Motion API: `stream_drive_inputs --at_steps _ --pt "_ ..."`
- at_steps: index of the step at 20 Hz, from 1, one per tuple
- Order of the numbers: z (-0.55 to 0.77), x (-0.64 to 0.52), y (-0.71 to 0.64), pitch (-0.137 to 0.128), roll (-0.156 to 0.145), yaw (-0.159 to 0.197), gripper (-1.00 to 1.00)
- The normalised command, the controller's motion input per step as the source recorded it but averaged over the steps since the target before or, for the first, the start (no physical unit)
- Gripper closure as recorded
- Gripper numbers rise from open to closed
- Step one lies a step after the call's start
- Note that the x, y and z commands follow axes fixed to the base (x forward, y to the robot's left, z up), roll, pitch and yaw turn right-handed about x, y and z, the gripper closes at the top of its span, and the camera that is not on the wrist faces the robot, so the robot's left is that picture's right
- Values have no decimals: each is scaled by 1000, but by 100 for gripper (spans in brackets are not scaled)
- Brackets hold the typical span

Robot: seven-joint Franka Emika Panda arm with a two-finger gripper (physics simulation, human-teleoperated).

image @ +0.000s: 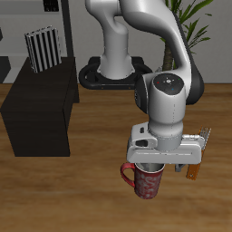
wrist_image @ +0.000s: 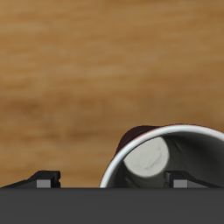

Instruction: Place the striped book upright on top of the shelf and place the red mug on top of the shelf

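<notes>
The red mug (image: 146, 185) stands upright on the wooden table near its front edge. In the wrist view its white rim and inside (wrist_image: 166, 157) show in the lower right of the frame. My gripper (image: 152, 169) is directly above the mug and open, with the jaws wide apart. One fingertip (wrist_image: 179, 180) is over the mug's inside and the other (wrist_image: 45, 179) is outside the wall, so the jaws straddle the rim (wrist_image: 112, 179). The striped book (image: 42, 50) stands upright on the back end of the matte-black shelf (image: 41, 109), far from the gripper.
A narrow orange book (image: 195, 169) stands close beside the gripper and mug, partly hidden by the hand. The robot base (image: 113, 72) is at the back, with a plant (image: 195, 18) behind it.
</notes>
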Motion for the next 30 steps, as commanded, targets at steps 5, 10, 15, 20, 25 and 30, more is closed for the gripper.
stream_drive_inputs --at_steps 5,10,15,20,25,30 --pt "2 -22 -121 11 -15 -9 100" --pt "40 -53 -142 2 -18 -29 100" --pt "200 -91 -284 -25 -29 -3 100" --pt "484 -217 -286 -57 -32 -3 100" --pt "607 -325 -260 -79 -17 15 100" --pt "888 -489 -400 -79 -24 -10 100"
